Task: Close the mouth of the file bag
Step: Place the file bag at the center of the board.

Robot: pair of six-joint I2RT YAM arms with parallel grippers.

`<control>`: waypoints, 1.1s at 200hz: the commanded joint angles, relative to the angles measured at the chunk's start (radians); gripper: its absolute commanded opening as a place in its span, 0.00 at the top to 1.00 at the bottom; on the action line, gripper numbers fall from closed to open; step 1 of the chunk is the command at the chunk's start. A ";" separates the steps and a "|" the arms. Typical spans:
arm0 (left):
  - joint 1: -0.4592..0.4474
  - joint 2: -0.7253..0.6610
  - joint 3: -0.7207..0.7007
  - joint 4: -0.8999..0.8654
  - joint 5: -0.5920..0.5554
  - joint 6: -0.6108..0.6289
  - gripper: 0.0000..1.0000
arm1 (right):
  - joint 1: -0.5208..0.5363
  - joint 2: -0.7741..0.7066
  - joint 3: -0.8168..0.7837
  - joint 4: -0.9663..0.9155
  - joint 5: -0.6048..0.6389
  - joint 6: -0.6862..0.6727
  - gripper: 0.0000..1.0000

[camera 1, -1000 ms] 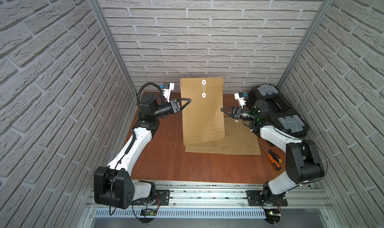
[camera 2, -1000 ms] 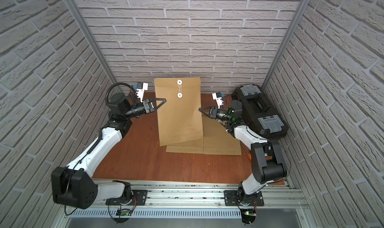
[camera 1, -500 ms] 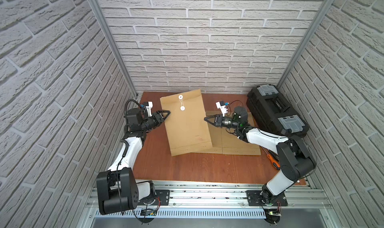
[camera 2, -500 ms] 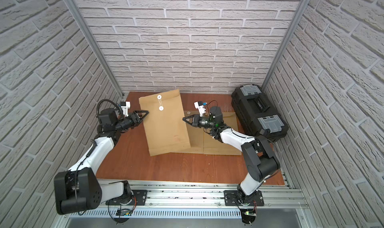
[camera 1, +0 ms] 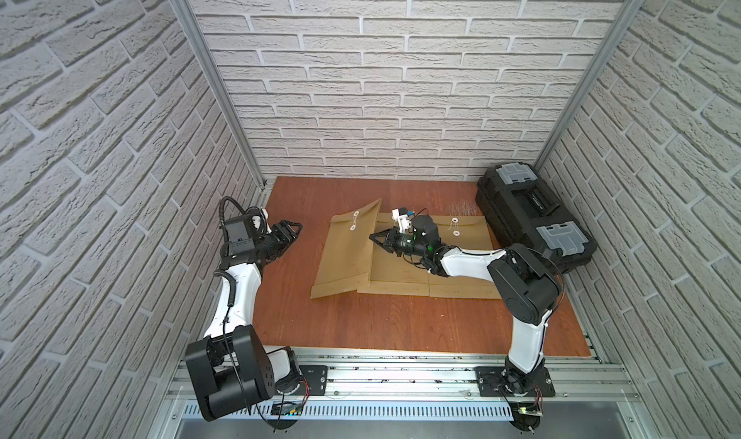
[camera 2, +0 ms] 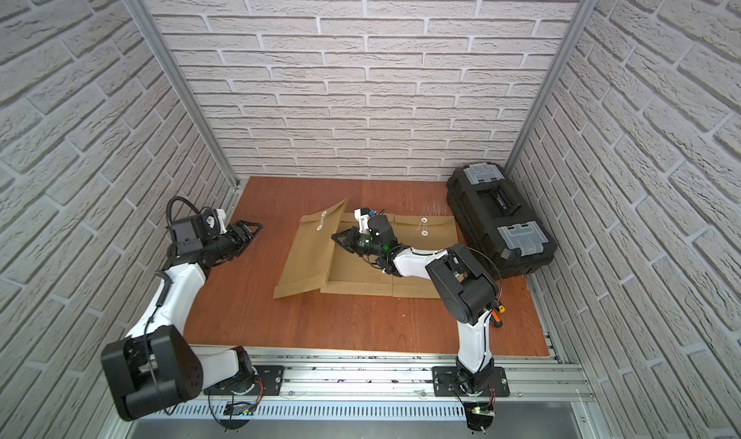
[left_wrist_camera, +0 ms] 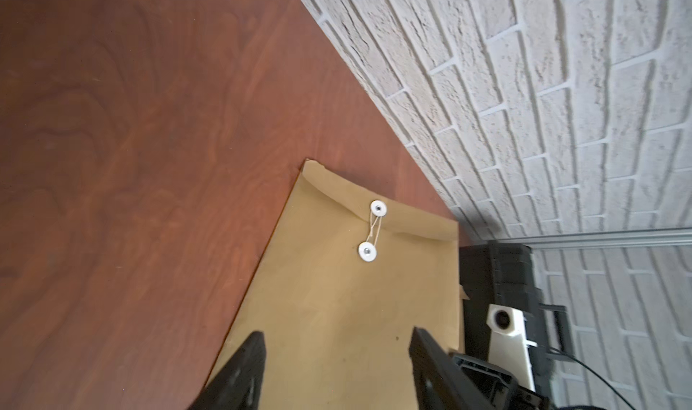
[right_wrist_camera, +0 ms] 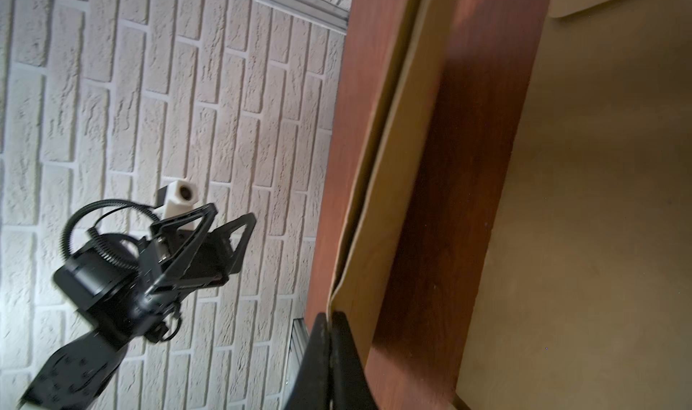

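Observation:
The file bag (camera 1: 345, 256) (camera 2: 306, 256) is a brown paper envelope, tilted on the wooden table left of the middle in both top views. Its flap is folded down, and a string (left_wrist_camera: 373, 232) runs between its two white buttons. My right gripper (camera 1: 372, 238) (right_wrist_camera: 329, 316) is shut on the bag's right edge (right_wrist_camera: 378, 202) and holds that side a little off the table. Left of the bag and apart from it, my left gripper (camera 1: 298, 226) (left_wrist_camera: 337, 352) stands open with nothing between its fingers (left_wrist_camera: 251, 367).
More brown envelopes (camera 1: 441, 272) lie flat under and right of my right arm. A black toolbox (camera 1: 533, 224) stands against the right wall. A screwdriver (camera 2: 497, 316) lies near the right arm's elbow. Brick walls close in three sides.
The bag has come down from upright in the air to the table, shifting left. My left gripper let go of it, opened and drew back. The right gripper stayed shut on it.

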 commanded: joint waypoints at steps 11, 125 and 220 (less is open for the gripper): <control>0.002 -0.077 0.067 -0.120 -0.187 0.129 0.35 | 0.065 0.085 0.131 -0.124 0.153 0.031 0.97; -0.203 -0.146 0.145 -0.196 -0.273 0.228 0.33 | 0.158 0.352 0.622 -0.697 0.277 -0.087 0.87; -0.670 -0.254 -0.123 0.205 -0.874 0.530 0.02 | 0.096 -0.330 0.080 -0.694 0.561 -0.772 0.35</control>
